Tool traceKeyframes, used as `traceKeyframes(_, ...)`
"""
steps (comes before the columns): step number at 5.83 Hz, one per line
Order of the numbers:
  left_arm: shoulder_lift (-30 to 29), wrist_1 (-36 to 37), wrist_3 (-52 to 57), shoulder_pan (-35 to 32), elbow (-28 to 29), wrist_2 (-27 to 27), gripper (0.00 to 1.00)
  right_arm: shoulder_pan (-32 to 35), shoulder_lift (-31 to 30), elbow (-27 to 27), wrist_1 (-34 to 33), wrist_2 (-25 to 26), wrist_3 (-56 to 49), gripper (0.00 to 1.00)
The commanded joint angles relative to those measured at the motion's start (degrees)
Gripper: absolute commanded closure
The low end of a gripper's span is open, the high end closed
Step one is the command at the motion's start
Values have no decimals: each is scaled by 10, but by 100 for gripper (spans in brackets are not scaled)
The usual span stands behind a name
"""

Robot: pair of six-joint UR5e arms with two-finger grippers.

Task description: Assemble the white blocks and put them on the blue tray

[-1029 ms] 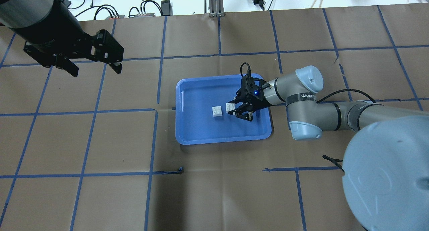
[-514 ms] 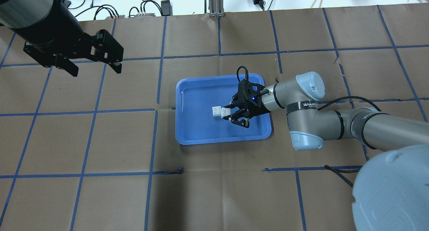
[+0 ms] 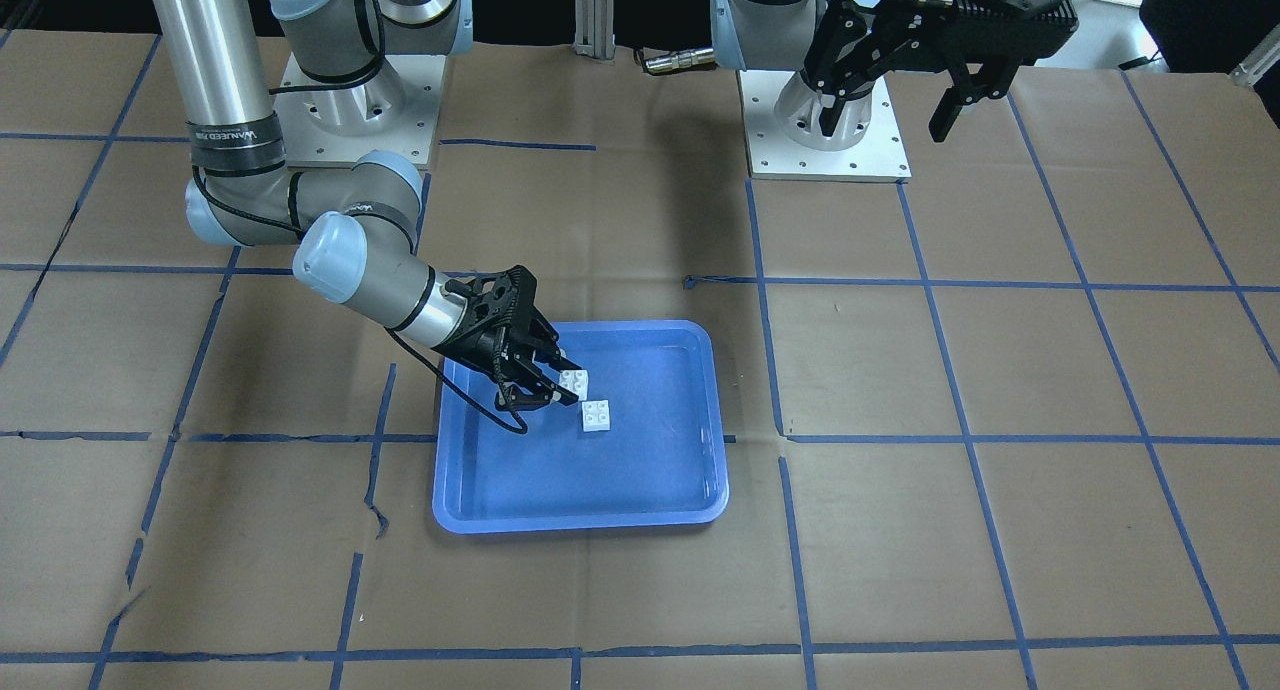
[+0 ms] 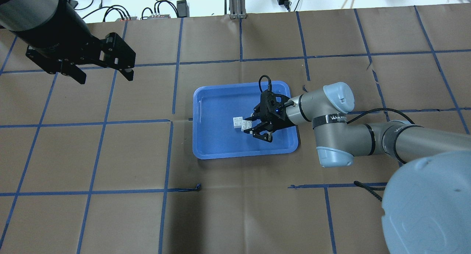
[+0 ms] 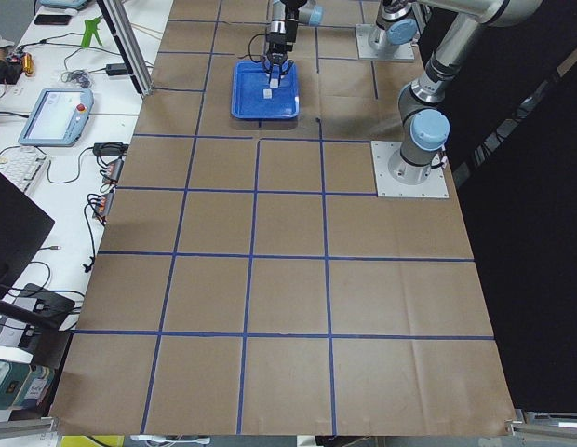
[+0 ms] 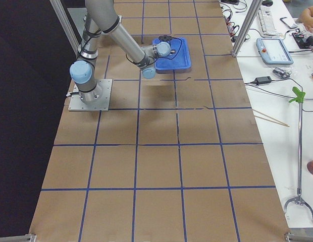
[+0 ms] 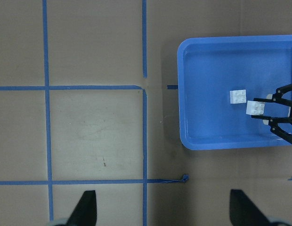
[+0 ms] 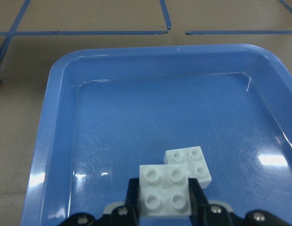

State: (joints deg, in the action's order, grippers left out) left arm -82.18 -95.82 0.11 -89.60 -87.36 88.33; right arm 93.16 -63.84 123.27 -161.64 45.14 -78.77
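The blue tray (image 4: 209, 143) lies mid-table. One white block (image 4: 237, 122) lies studs up on its floor. My right gripper (image 4: 251, 126) is shut on the second white block (image 4: 246, 125), held studs up right beside the lying one. In the right wrist view the held block (image 8: 165, 190) overlaps the near corner of the lying block (image 8: 189, 162); I cannot tell whether they touch. Both also show in the front view, held (image 3: 574, 379) and lying (image 3: 597, 415). My left gripper (image 4: 105, 78) is open and empty, high over the table's far left.
The table is covered in brown paper with a grid of blue tape (image 4: 173, 121). Cables and power supplies (image 4: 162, 11) lie along the far edge. In the left wrist view the tray (image 7: 207, 94) is at the upper right.
My right gripper has carried its white block leftward across the tray, close to the lying block. The lying block and the left arm have not moved.
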Motion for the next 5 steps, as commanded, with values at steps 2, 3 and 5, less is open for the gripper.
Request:
traceKeyframes(2, 0, 0, 1, 0, 0, 1, 0, 0, 20, -35, 3, 5, -1, 75)
traceKeyframes(3, 0, 0, 1, 0, 0, 1, 1, -2, 23, -36, 2, 6, -6, 75)
traceKeyframes(5, 0, 0, -2, 1, 0, 1, 0, -14, 23, -34, 4, 17, -20, 77)
